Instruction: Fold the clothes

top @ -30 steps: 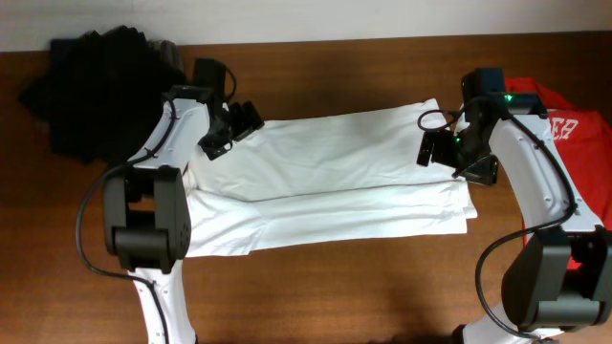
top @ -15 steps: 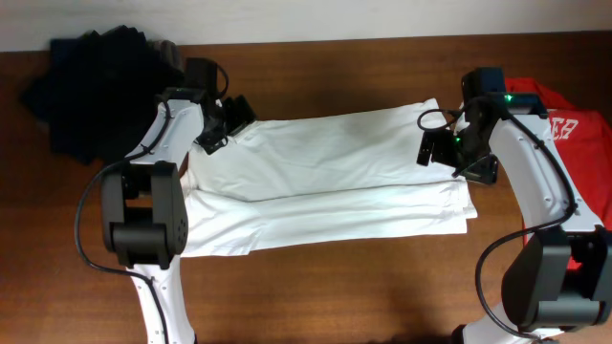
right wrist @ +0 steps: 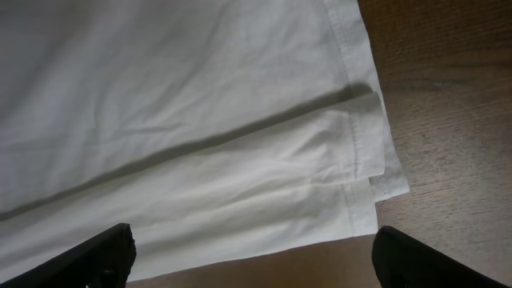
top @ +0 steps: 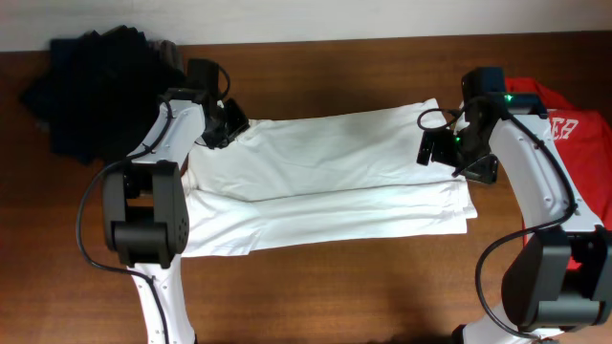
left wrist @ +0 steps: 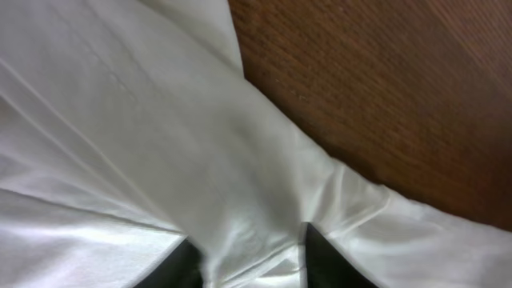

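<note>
Broadly, the brown wooden table [top: 335, 287] carries everything, and the biggest thing on it is the white T-shirt [top: 335, 182], which stretches as a long band from the left gripper [top: 225, 127] across to the right gripper [top: 432, 148]. The shirt is laid flat and already folded lengthwise: one long crease runs along it between the two grippers, and the nearer strip lies over the rest, so the cloth shows as two stacked bands. It is plain white with soft wrinkles. The right wrist view shows its stitched hem [right wrist: 352, 120] directly beneath that gripper, the layers stepped slightly at the edge, with bare wood just outside the hem. Beyond the left gripper, on its outer side and away from the shirt, sits a pile of dark garments [top: 86, 86]. Just outside the right gripper, on the far side of its arm, lies a red T-shirt [top: 574, 124] with white lettering, partly covered by the arm. The left gripper [left wrist: 248, 268] is down on the far corner of the white shirt at its own end; its two dark fingers [left wrist: 186, 266] stand at a narrow gap with a puckered ridge of cloth caught between them, creases fanning out from that spot. The right gripper [right wrist: 256, 264] hangs above the hem with its jaws spread wide and nothing between them.
</note>
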Motion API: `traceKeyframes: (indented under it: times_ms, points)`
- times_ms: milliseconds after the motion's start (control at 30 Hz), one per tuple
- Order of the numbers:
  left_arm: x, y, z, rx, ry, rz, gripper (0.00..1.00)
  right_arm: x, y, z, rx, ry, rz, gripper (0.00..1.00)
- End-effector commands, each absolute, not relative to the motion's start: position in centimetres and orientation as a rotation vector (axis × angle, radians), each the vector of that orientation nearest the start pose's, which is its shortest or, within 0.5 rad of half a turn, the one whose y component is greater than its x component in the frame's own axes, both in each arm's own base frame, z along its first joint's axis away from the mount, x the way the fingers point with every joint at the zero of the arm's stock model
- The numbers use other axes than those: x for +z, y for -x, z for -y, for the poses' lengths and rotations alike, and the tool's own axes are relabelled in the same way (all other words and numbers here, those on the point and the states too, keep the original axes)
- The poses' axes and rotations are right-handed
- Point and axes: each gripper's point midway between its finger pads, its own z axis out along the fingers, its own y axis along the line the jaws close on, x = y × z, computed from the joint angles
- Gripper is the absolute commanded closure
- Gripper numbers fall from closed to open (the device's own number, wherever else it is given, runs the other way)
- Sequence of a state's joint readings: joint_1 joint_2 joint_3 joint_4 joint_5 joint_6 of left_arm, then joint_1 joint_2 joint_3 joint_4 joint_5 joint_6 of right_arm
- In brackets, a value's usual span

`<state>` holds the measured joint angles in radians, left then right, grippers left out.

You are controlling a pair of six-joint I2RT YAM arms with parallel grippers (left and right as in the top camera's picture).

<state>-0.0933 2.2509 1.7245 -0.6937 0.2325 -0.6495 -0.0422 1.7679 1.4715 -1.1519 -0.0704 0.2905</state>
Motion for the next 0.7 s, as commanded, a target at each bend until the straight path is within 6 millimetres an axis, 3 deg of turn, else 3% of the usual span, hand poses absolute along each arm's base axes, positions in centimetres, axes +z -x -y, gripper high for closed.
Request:
traceKeyframes:
  times_ms: [0,300,400,500,600,667]
  points:
    - [1.8,-50.6,9.1,-0.513,0.714,-2.776,0.72,11.5,-35.3,0.3,0.136,-0.5,-2.979,0.02]
    - [1.6,-50.5,8.4,-0.455,0.727,-2.777,0.98,13.4,-38.1,-0.4,0.229,-0.467,-2.868,0.02]
    - [1.6,-50.4,8.3,-0.444,0.73,-2.78,0.99,15.1,-41.0,-0.7,0.269,-0.407,-2.751,0.02]
    - [1.6,-50.5,8.3,-0.444,0.73,-2.779,0.99,16.9,-44.0,-2.5,0.391,-0.206,-2.618,0.02]
    - [1.6,-50.4,8.3,-0.444,0.73,-2.78,0.99,18.3,-47.6,-1.7,0.333,-0.18,-2.468,0.02]
    - [1.5,-50.4,8.3,-0.443,0.731,-2.782,0.99,18.1,-49.6,-1.2,0.29,-0.181,-2.412,0.02]
